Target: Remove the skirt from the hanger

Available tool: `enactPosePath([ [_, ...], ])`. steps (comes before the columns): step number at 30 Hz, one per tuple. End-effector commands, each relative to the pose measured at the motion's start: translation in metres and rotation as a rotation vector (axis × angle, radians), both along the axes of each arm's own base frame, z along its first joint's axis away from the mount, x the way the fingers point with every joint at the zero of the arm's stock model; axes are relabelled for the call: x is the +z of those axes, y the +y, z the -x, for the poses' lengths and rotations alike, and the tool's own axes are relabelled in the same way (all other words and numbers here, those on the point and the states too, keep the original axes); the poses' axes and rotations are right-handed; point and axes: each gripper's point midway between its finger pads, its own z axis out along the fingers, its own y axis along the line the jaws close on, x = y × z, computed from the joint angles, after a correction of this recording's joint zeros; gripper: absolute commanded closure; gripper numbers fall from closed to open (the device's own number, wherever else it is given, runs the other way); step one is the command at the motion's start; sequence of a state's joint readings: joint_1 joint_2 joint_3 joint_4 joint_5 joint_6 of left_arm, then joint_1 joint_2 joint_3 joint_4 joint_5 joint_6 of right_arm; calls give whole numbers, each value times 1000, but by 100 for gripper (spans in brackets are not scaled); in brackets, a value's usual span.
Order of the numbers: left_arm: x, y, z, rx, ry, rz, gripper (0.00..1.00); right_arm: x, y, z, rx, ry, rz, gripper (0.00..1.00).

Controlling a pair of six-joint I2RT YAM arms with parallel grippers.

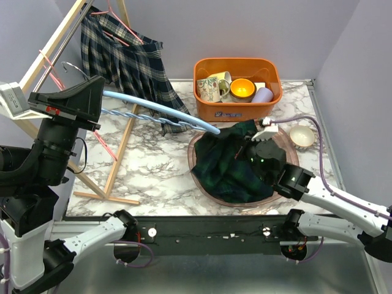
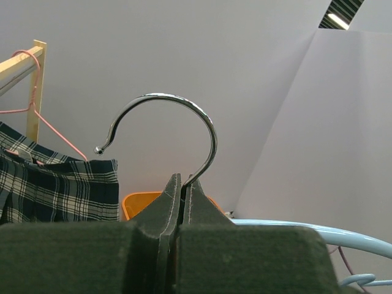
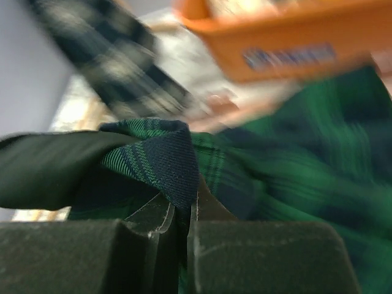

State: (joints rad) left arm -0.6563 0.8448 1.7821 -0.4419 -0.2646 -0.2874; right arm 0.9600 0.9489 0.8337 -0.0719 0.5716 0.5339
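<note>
1. Left gripper [image 2: 182,184], jaws pressed on the steel hook [image 2: 168,95], holds the blue hanger [image 1: 153,105] aloft, centre left
2. Right gripper [image 3: 182,211] pinches a fold of the green skirt [image 1: 229,165], heaped on the tray [image 1: 208,193] centre right, hanger tip at its edge
3. Removal looks nearly done; next, let the skirt drop onto the tray, avoiding the orange bin [image 1: 239,111]

Green tartan skirt [image 1: 229,165] heaped on a round brown tray [image 1: 202,185] just in front of the orange bin [image 1: 236,109] on the marble counter [image 1: 153,165]; right pincer [image 1: 260,131] holding up the cloth's bin-side edge; pale blue hanger [image 1: 160,108] slanting off to the bin's left.
</note>
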Motion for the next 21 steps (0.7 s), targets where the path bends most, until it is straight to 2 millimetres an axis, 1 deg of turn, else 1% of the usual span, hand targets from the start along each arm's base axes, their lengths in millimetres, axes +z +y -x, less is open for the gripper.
enactPosePath([
  [1,14,13,3,56,-57,24,100,-117,-78,9,-416,275,41,99],
  [2,13,13,2,61,-58,21,100,-129,-85,9,-448,294,63,99],
  [3,13,13,1,67,-57,19,100,-144,-91,11,-478,329,71,99],
  [4,13,15,0,76,-57,18,100,-159,-93,14,-491,368,111,99],
  [6,14,19,-2,104,-60,12,100,-176,-90,18,-499,427,99,99],
  [7,14,20,-3,116,-61,6,100,-189,-88,21,-501,457,115,99],
  [9,12,22,-8,144,-57,-12,100,-203,-84,25,-502,503,95,99],
  [10,12,22,-8,148,-56,-19,100,-210,-88,29,-524,527,106,99],
  [11,11,20,-10,147,-53,-24,100,-214,-90,31,-538,543,114,95],
  [12,10,17,-12,142,-49,-36,100,-213,-92,31,-554,547,106,77],
  [13,8,15,-13,132,-45,-42,100,-212,-98,35,-564,552,131,67],
  [14,10,14,-11,124,-48,-41,100,-197,-97,32,-561,531,101,59],
  [15,8,11,-13,116,-44,-48,100,-191,-99,32,-565,518,101,53],
  [16,8,8,-13,107,-43,-52,100,-185,-107,36,-575,516,118,47],
  [18,7,6,-14,97,-41,-59,100,-163,-116,36,-602,474,56,40],
  [19,8,4,-13,86,-48,-64,100,-159,-125,41,-617,470,65,39],
  [20,7,2,-14,82,-46,-73,100,-151,-134,41,-639,436,65,37],
  [21,5,-1,-16,79,-47,-84,100,-137,-140,42,-650,405,16,35],
])
